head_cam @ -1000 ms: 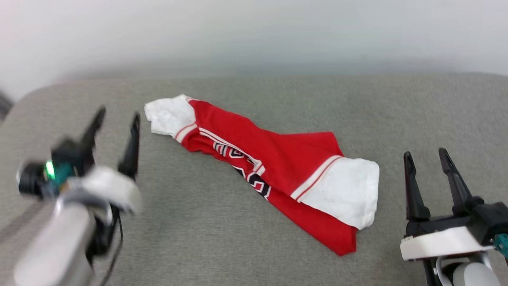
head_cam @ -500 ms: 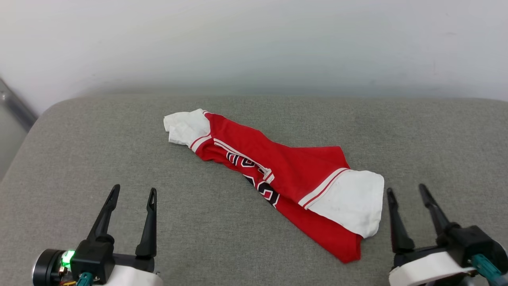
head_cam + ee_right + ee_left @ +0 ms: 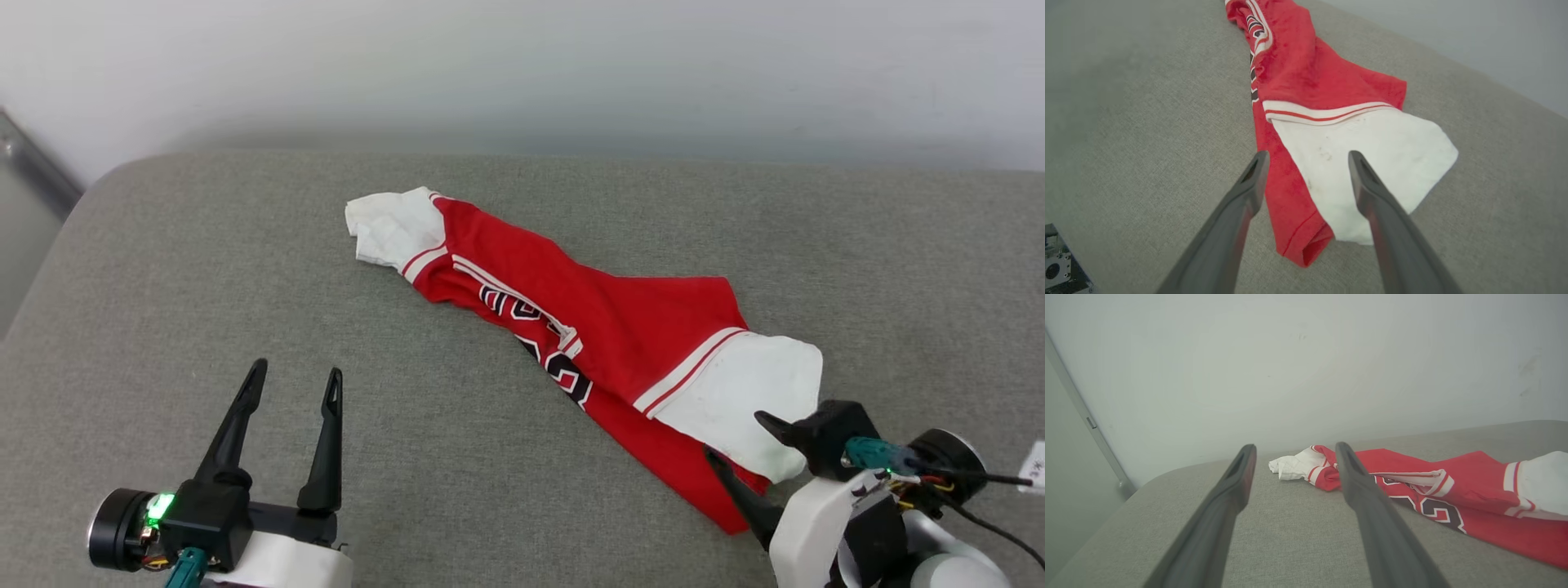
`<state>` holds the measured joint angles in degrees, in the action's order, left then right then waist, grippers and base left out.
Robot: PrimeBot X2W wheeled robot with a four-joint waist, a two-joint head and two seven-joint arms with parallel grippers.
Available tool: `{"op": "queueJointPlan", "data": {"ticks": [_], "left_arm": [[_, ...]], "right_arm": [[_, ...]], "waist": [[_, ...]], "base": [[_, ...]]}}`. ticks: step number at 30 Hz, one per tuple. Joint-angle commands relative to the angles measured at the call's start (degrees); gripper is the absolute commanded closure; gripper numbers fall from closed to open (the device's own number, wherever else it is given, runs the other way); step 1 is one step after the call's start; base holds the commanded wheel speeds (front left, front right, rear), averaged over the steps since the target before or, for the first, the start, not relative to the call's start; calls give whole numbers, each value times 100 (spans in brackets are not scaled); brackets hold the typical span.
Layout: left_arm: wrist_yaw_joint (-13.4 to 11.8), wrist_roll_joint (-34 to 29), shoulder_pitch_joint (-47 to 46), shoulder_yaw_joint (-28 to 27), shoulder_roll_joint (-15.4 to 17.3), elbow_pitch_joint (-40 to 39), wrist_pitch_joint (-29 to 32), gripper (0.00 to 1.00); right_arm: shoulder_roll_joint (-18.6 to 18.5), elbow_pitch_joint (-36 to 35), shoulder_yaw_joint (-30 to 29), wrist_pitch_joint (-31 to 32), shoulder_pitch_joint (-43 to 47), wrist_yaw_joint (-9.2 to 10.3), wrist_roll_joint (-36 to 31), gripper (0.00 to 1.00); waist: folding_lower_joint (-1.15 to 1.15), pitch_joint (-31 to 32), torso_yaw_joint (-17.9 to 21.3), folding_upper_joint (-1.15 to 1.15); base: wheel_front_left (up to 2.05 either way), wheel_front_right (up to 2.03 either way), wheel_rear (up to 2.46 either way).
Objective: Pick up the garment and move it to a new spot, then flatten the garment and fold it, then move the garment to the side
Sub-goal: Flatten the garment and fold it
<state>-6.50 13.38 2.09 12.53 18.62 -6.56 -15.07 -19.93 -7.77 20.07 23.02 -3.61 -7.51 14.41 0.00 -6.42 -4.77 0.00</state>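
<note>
Grey cushion [image 3: 204,269], right gripper [image 3: 734,434] spread over garment [image 3: 620,327], not touching.

Garment [image 3: 1474,477], red jersey, black white-outlined chest number, digit 2 legible in left wrist view, adjoining digit cut off by a fold, lettering above it creased, not readable

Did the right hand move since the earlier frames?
Yes. The right hand has turned and swung over the garment, at its near white sleeve; before, it stood beside that sleeve.
</note>
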Motion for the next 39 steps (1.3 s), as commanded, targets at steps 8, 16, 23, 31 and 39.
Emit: {"op": "queueJointPlan", "data": {"ticks": [8, 16, 23, 31, 39], "left_arm": [[325, -266, -249, -89, -345, 122, -15, 0], [540, -380, -235, -256, -600, 161, -15, 0], [685, -501, -141, -446, -761, 234, -15, 0], [829, -622, -13, -611, -850, 304, -15, 0], [984, -720, 63, -597, -978, 267, -15, 0]], "right_arm": [[-684, 428, 656, 698, -699, 4, 149, 0], [-728, 814, 656, 589, -874, 4, 83, 0], [-620, 871, 551, 435, -916, 4, 40, 100], [-528, 438, 505, 485, -602, 4, 161, 100], [-876, -777, -199, 1171, -26, 3, 558, 100]], "waist": [[0, -398, -565, 0], [0, -514, -845, 0], [0, -454, -843, 0], [0, -166, -509, 0], [0, -102, -215, 0]], "base": [[0, 0, 0], [0, 0, 0], [0, 0, 0], [0, 0, 0], [0, 0, 0]]}}
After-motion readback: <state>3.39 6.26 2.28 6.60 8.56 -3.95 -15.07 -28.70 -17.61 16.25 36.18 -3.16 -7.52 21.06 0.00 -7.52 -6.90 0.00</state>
